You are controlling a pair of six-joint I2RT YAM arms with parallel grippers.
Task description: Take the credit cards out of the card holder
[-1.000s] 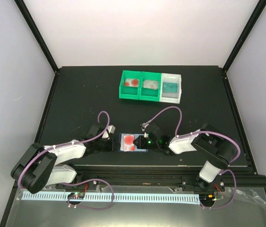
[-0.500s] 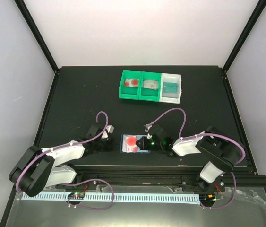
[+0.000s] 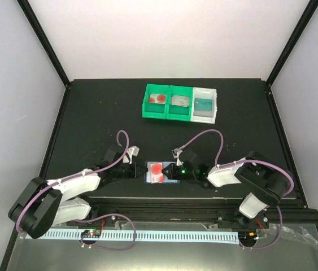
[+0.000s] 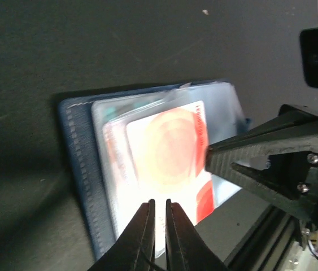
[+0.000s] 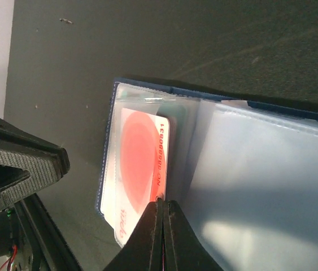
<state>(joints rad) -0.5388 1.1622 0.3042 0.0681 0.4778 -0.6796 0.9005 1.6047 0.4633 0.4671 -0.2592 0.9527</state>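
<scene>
The navy card holder (image 3: pixel 147 173) lies open near the table's front edge, between my two grippers. A white credit card with a red circle (image 3: pixel 156 168) shows in its clear left pocket (image 4: pixel 170 152) (image 5: pixel 140 158). My left gripper (image 3: pixel 138 169) (image 4: pixel 159 204) hovers at the card's near edge, its jaws a narrow slit apart with nothing between them. My right gripper (image 3: pixel 173 171) (image 5: pixel 161 200) is shut, its tips resting at the card's corner beside the pale blue pocket sheet (image 5: pixel 271 175). The other cards sit in the bins.
At the back stand two joined green bins (image 3: pixel 167 110) and a white bin (image 3: pixel 205 117). They hold a red-circled card (image 3: pixel 159 98), a greyish card (image 3: pixel 179 101) and a teal card (image 3: pixel 204 104). The table's front rail (image 3: pixel 164 202) runs just below the holder.
My left gripper has slid right, up to the holder's edge, and its jaws have parted a crack. The holder and the right gripper have shifted slightly right.
</scene>
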